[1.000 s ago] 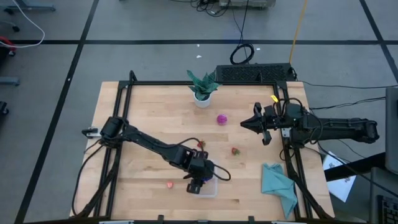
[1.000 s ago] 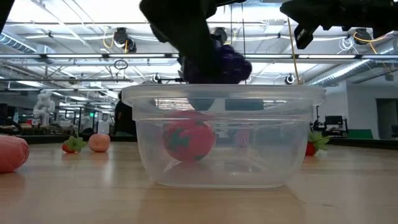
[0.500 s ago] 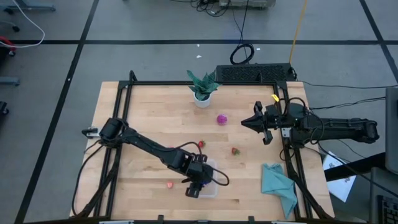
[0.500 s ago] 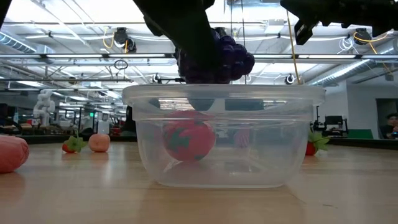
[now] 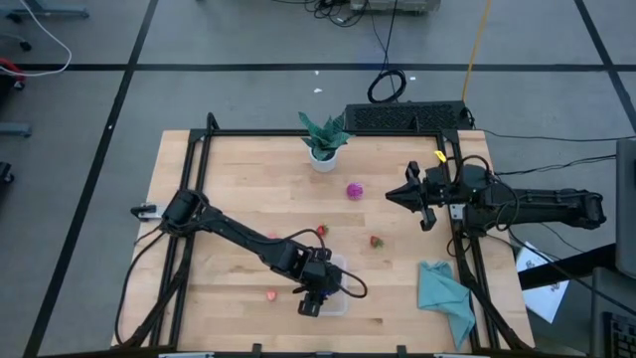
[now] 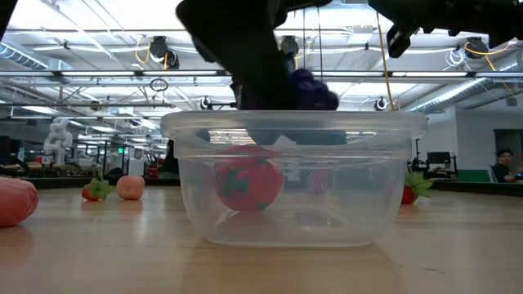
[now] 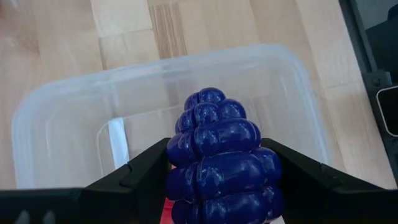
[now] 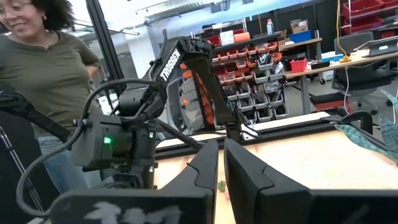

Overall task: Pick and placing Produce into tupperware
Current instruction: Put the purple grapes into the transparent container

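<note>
Over the tupperware (image 7: 74, 118), the left tool (image 7: 217, 177) grips purple toy grapes (image 7: 221, 155); the right tool (image 8: 221, 165) rests closed.

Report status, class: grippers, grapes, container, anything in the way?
Left gripper shut on grapes, above container. Right gripper shut, waiting at right edge. Red fruit already inside container. Nothing in the way.

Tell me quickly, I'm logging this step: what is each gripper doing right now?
Left gripper: closed on the dark purple grapes, over the tupperware.
Right gripper: closed, empty, near the table's right edge.
</note>
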You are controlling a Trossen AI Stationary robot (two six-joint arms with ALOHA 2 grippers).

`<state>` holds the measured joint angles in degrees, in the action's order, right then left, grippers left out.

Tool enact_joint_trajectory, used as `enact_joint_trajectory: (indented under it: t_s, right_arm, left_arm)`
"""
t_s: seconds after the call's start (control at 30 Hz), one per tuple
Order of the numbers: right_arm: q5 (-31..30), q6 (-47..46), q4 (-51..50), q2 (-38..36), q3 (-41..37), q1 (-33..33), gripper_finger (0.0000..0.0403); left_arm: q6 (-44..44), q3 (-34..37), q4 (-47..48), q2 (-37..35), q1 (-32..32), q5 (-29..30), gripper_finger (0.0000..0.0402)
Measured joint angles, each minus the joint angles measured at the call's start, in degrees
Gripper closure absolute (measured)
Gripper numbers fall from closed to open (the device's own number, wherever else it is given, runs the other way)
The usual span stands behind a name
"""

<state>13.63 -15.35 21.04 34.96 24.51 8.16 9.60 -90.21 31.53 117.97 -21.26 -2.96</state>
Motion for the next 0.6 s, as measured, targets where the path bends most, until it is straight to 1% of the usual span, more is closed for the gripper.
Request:
enact_joint_trajectory:
  t_s: [0.3, 0.6]
  right_arm:
    - [0.0, 0.0, 0.2, 0.0, 0.0, 0.0, 0.0385]
    - [0.0, -0.6, 0.1, 0.0, 0.0, 0.0, 0.0385]
  left_arm:
    - [-0.2, 0.0, 0.1, 0.0, 0.1, 0.0, 0.016]
    - [2.5, 0.2, -0.1, 0.0, 1.0, -0.1, 0.016]
